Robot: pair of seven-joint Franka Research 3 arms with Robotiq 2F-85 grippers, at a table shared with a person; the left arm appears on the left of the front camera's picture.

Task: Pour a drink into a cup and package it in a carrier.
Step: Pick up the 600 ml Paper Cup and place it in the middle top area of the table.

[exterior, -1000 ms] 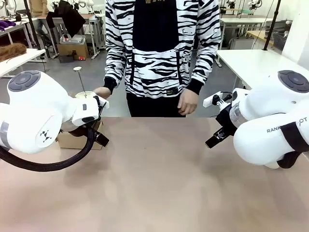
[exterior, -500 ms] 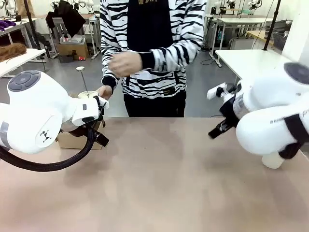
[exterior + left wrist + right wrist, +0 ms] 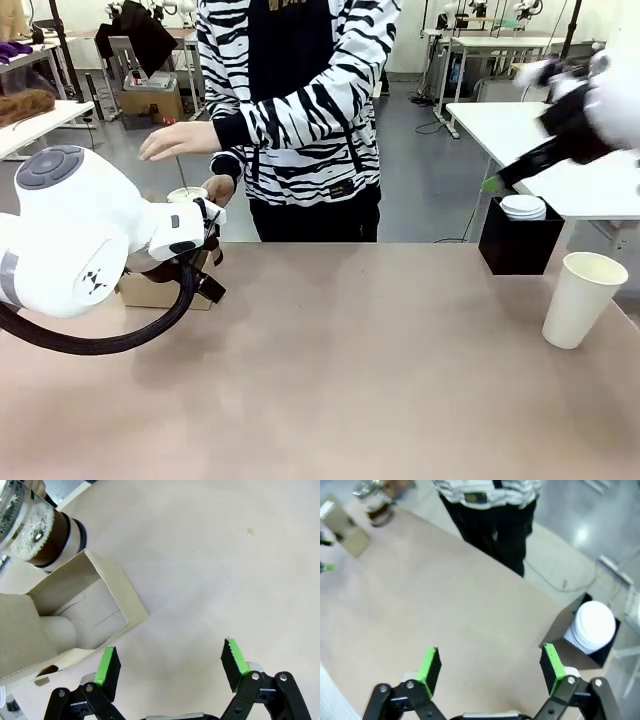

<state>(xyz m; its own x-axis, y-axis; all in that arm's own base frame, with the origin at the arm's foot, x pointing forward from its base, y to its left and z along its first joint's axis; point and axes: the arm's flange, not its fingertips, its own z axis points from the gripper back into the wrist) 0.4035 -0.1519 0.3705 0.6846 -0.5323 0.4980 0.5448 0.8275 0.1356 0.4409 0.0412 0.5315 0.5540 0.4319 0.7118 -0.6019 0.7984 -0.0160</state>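
The drink (image 3: 47,547) is dark and foamy inside a clear glass pitcher (image 3: 186,196) at the table's far left, and a person's hand (image 3: 213,188) rests against it. Right beside the pitcher stands the brown cardboard carrier (image 3: 75,615), also seen behind my left arm as the carrier (image 3: 150,291). My left gripper (image 3: 170,662) hangs open over bare table next to the carrier, holding nothing. The white paper cup (image 3: 581,299) stands upright and uncovered at the right edge. My right gripper (image 3: 490,667) is open and empty, raised high above the table.
A black box (image 3: 519,248) holding a stack of white lids (image 3: 523,207) sits at the far right, behind the cup. The person stands at the far side, with the other hand (image 3: 175,141) held above the pitcher's plunger rod. The table's middle is bare.
My right arm has swung up and to the right, uncovering the cup and the black box. The person's free hand rose from the hip to above the pitcher. My left arm stayed still.
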